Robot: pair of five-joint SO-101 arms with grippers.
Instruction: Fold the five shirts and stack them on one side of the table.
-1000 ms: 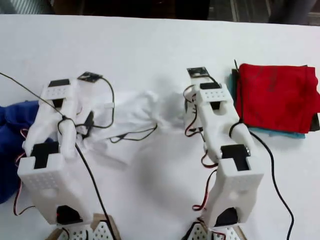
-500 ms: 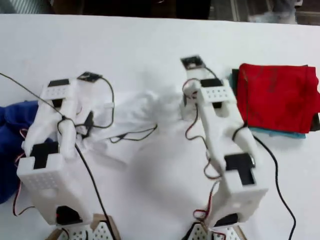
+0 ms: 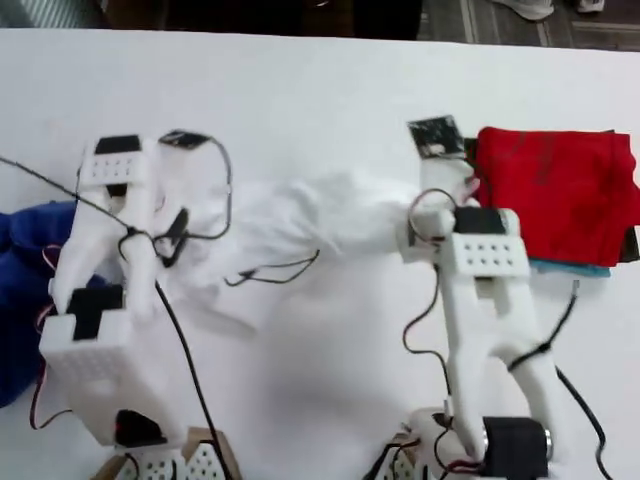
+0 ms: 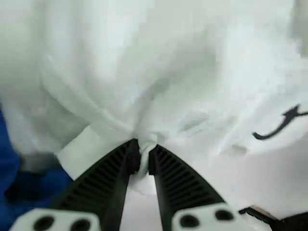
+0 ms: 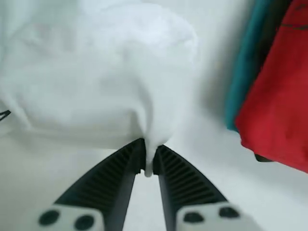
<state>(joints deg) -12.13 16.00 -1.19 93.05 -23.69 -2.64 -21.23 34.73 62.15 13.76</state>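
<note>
- Shirt of crumpled blue fabric lies heaped at the left edge of the white table, not yet folded.
- Left pincer is clamped narrowly on a bunched hem of the rumpled white cotton shirt, which is stretched across mid-table.
- Right pincer pinches the same shirt's opposite end, just beside the stack.
- Folded red shirt tops a teal shirt and what looks like a dark one on the right side.
- Judgement: three seem stacked, the white one is in hand, and the blue one remains.
</note>
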